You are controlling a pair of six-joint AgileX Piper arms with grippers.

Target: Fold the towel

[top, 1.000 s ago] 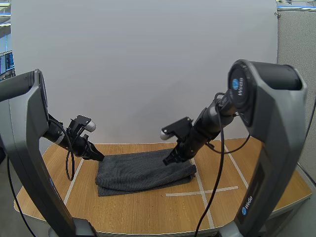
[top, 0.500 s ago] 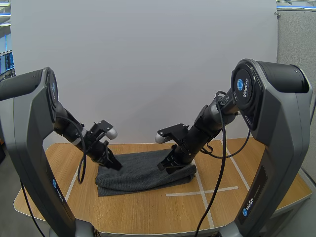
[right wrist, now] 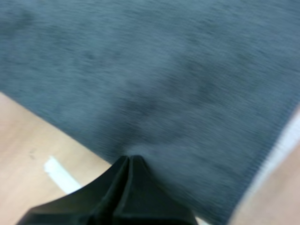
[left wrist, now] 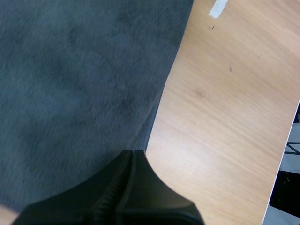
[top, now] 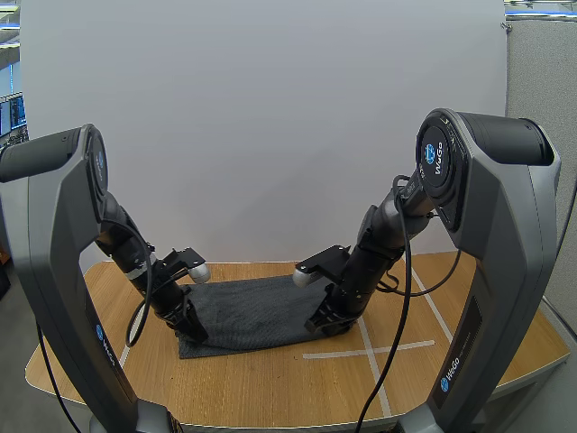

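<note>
The 1 left gripper (top: 193, 328) has its 2 fingers pressed together in a wedge, tip at the left near edge of the 1 dark grey towel (top: 257, 309). The towel lies flat mid-table (top: 270, 383), long axis running left to right. The 1 right gripper (top: 325, 325), fingers likewise closed, points down at the towel's right near corner.

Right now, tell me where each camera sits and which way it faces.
High view: behind and above the bases, facing forward and down; both arms, left gripper and right gripper at the towel.
Left wrist view: on the left arm, facing down at towel edge and table; own shut fingers.
Right wrist view: on the right arm, facing down at towel edge; own shut fingers.
All three share the towel.
</note>
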